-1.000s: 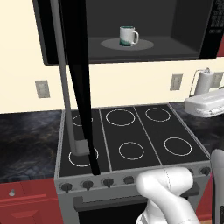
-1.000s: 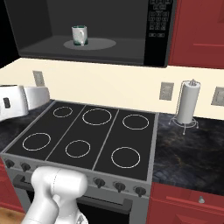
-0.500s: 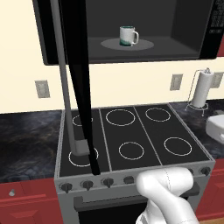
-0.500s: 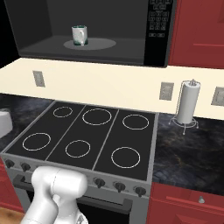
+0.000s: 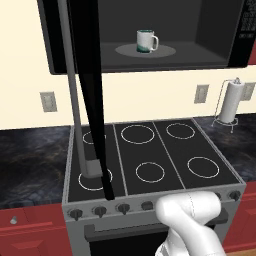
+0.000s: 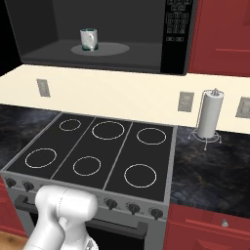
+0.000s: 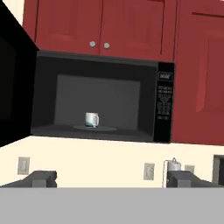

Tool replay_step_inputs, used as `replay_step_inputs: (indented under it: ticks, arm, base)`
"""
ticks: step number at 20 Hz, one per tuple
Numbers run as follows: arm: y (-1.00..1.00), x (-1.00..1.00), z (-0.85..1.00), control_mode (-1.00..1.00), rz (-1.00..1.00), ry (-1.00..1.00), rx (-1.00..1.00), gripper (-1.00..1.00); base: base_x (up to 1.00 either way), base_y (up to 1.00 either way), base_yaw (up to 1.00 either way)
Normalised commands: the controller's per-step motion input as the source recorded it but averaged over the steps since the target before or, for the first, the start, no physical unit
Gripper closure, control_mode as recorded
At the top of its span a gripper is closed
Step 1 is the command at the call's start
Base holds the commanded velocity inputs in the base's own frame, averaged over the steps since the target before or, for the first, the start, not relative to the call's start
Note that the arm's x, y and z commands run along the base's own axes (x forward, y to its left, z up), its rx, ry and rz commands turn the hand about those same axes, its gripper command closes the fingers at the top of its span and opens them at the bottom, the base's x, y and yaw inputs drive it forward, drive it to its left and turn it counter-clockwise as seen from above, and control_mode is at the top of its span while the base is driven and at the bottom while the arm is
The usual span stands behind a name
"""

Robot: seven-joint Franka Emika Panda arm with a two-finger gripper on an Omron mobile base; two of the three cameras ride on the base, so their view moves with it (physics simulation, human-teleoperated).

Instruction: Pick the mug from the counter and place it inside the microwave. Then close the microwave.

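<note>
Standing upright on the microwave (image 7: 164, 109) turntable, mug (image 5: 145, 41), handle rightward; gripper (image 7: 109, 179) fingers spread apart

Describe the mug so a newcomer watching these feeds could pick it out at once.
Start at the microwave, the big black box mounted above the stovetop with its door swung open. On the round grey turntable inside its dark cavity stands the mug. It is small, white and cylindrical, with a teal-green rim and a loop handle, and nothing else stands in the cavity.

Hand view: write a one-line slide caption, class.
Mug sits on the turntable inside the open microwave.
</note>
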Motion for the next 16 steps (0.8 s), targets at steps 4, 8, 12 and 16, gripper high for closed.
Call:
replay_step_inputs:
  ticks: [4,8,12,16]
  arm:
    - [0.33,-0.69,0.10,-1.00,0.00,-0.33,0.00,-1.00]
    - [0.54,-0.46,0.04,-1.00,0.00,-0.28,-0.01,-1.00]
    - [0.59,-0.23,0.00,-1.00,-0.02,-0.14,-0.04,-1.00]
    - [0.55,-0.24,0.00,-1.00,-0.04,-0.07,-0.04,-1.00]
  base:
    - [0.00,0.00,0.00]
    - [0.00,0.00,0.00]
    - [0.00,0.00,0.00]
    - [0.00,0.00,0.00]
